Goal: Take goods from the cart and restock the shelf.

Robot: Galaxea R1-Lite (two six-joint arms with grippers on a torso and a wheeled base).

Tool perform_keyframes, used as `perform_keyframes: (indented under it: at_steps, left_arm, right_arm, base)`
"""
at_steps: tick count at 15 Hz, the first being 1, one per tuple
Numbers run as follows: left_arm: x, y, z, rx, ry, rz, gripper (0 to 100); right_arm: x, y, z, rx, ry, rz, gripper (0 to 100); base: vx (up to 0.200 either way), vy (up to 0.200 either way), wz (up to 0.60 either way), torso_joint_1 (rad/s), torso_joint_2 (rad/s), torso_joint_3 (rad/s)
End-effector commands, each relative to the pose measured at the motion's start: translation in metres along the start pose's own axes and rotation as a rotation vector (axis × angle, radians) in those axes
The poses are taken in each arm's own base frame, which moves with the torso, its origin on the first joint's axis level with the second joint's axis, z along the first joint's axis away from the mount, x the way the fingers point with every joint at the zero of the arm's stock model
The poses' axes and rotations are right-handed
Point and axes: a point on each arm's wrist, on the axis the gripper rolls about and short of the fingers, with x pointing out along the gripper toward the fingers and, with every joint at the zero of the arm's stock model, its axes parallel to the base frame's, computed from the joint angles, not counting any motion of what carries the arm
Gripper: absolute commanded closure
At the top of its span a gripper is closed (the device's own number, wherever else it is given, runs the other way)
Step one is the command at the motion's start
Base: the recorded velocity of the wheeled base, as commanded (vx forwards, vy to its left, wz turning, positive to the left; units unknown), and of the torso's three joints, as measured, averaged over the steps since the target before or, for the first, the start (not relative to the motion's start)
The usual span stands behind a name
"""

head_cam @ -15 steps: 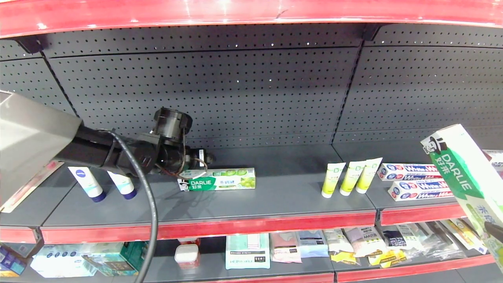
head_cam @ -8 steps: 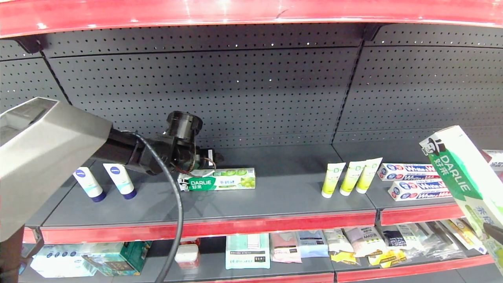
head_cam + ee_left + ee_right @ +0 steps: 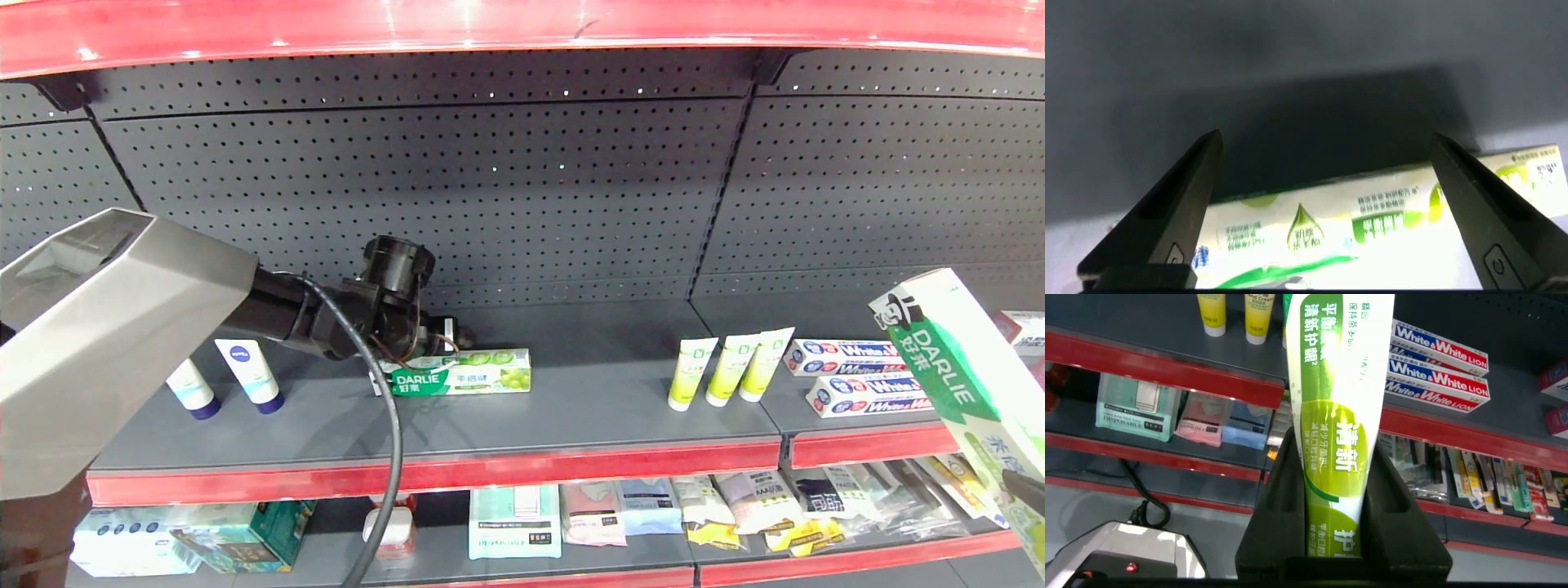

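On the middle shelf [image 3: 457,425] in the head view, a green toothpaste box [image 3: 469,371] lies flat on its long side, roughly at the centre of the board. The left gripper [image 3: 445,336] sits at the box's 10 o'clock, just over its near-left end; from this angle the wrist hides how its fingers stand. Two white tubes with blue caps [image 3: 249,376] stand at 9 o'clock from the box, well apart from it. Three yellow-green tubes [image 3: 727,367] stand at its 3 o'clock, and beyond them lie two stacked white-and-blue toothpaste boxes [image 3: 865,377]. At 4 o'clock in the frame, a second green box [image 3: 963,384] is held tilted in the air in front of the shelf, the right gripper [image 3: 1027,488] at its lower end.

From the left wrist, the left gripper [image 3: 1324,139] has its fingers [image 3: 1167,220] spread wide, with the green toothpaste box [image 3: 1372,220] lying crosswise beyond them on the dark board. Whether either finger touches it cannot be told.

From the right wrist, the right gripper [image 3: 1339,449] pinches the second green box [image 3: 1343,400] between its two black fingers [image 3: 1286,486], the box pointing away towards the shelf edge. Past it are the yellow-green tubes [image 3: 1233,306] and the white-and-blue toothpaste boxes [image 3: 1437,363].
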Motion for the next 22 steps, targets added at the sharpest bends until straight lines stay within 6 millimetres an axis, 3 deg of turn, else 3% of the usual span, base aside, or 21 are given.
perform_keyframes:
  at_steps: [1, 13, 22]
  left_arm:
    - [0.006, -0.002, -0.001, 0.002, 0.004, -0.002, 0]
    - [0.014, -0.004, -0.012, 0.021, 0.065, 0.007, 0]
    - [-0.002, 0.0, -0.019, 0.021, 0.123, 0.021, 0]
  right_arm:
    - [0.0, 0.0, 0.0, -0.001, -0.004, 0.0, 100]
    - [-0.002, 0.0, 0.0, 0.0, -0.009, -0.003, 100]
    - [-0.001, 0.0, -0.001, 0.001, -0.004, 0.0, 100]
  base:
    - [0.0, 0.0, 0.0, 0.0, 0.0, 0.0]
    - [0.0, 0.0, 0.0, 0.0, 0.0, 0.0]
    - [0.0, 0.0, 0.0, 0.0, 0.0, 0.0]
